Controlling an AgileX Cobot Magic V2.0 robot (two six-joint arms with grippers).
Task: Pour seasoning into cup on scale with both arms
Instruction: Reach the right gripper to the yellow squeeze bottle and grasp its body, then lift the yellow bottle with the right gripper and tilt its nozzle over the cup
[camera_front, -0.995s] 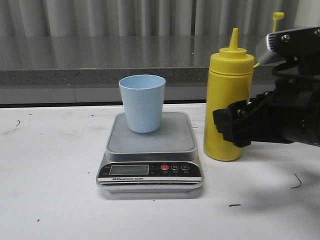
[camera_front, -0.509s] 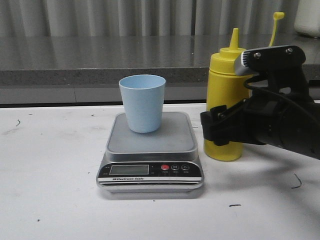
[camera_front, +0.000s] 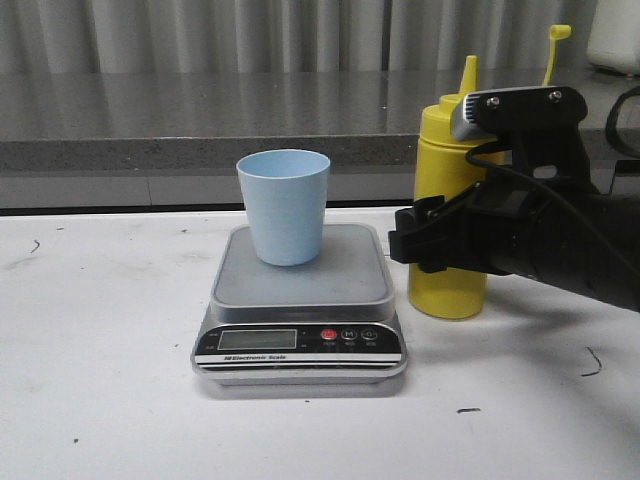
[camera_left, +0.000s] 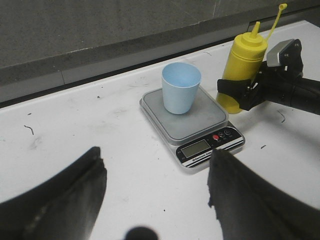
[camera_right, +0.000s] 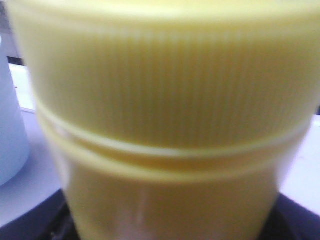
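Observation:
The yellow seasoning bottle stands upright on the table, right of the scale. The pale blue cup stands upright on the scale's grey platform. My right gripper reaches in from the right at the bottle's mid-height, with one finger in front of the bottle and its jaws spread astride it. In the right wrist view the bottle fills the frame, with the cup at the edge. My left gripper hangs open and empty over bare table, on the near side of the scale.
A dark grey counter ledge runs along the back of the white table. The bottle's tethered cap sticks up behind my right arm. Small dark marks dot the tabletop.
My right gripper has slid leftward, from beside the bottle to astride its middle. Bottle, cup and scale have stayed in place.

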